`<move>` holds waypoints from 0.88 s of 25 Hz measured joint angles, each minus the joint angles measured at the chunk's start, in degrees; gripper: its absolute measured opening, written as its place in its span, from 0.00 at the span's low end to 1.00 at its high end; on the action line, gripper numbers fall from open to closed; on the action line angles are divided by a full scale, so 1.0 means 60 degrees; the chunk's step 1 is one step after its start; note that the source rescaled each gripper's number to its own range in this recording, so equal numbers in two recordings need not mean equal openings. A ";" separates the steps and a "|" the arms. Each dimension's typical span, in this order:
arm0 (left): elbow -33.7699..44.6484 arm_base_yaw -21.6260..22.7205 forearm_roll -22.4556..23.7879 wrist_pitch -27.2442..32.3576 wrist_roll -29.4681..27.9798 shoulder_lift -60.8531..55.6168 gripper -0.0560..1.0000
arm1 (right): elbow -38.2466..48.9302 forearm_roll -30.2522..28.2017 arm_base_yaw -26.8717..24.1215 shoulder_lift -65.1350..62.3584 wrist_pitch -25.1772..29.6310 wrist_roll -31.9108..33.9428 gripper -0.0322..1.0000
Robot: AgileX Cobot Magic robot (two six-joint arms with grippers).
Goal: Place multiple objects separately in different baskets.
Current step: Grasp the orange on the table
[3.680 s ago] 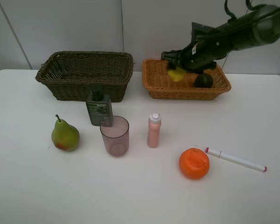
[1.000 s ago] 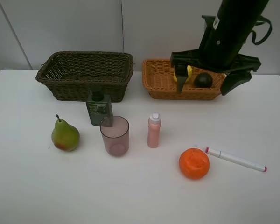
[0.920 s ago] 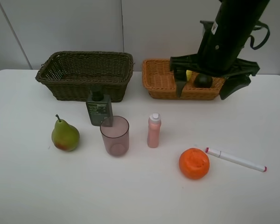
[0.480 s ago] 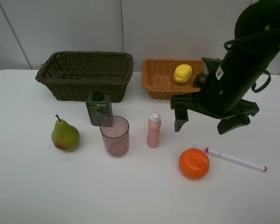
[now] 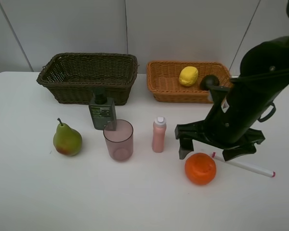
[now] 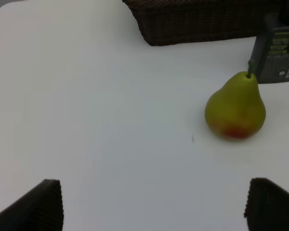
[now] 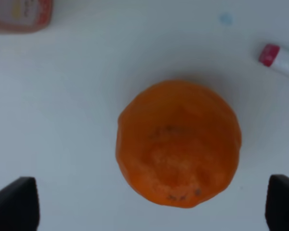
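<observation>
"Well, how do the right fingers (image 5: 183,146) stand?"

"Spread wide. The orange (image 5: 200,168) sits on the table (image 5: 144,202) between them, centred in the gap. In the right wrist view it is clear of both tips."

"Anything else near them?"

"The white marker (image 5: 245,165) lies beside one finger, its pink end toward the orange but apart from it. The small pink bottle (image 5: 159,134) stands upright just beyond the other finger, with the pink cup (image 5: 118,139) farther out on that side."

"And the left fingers (image 6: 38,208)?"

"Also apart, gripping nothing — only table shows between them. The pear (image 6: 236,108) stands upright well ahead of them, nearer one finger than the other. The dark green pump bottle (image 6: 277,57) stands near the pear, farther off, and the dark basket (image 6: 197,21) lies beyond both."

"The lemon (image 5: 188,76)?"

"Well behind the right fingers — it rests in the light orange basket (image 5: 159,84), toward its middle."
</observation>
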 joint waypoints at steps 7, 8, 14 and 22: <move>0.0000 0.0000 0.0000 0.0000 0.0000 0.0000 1.00 | 0.0587 0.0038 0.0011 0.0000 -0.0713 0.0000 0.99; 0.0000 0.0000 0.0000 0.0000 0.0000 0.0000 1.00 | 0.0676 0.0061 0.0011 0.0000 -0.0853 0.0000 0.99; 0.0000 0.0000 0.0000 0.0000 0.0000 0.0000 1.00 | 0.0904 0.0117 0.0011 0.0356 -0.1468 -0.0032 0.99; 0.0000 0.0000 0.0000 0.0000 0.0000 0.0000 1.00 | 0.0904 0.0191 0.0011 0.0847 -0.1803 -0.0043 0.98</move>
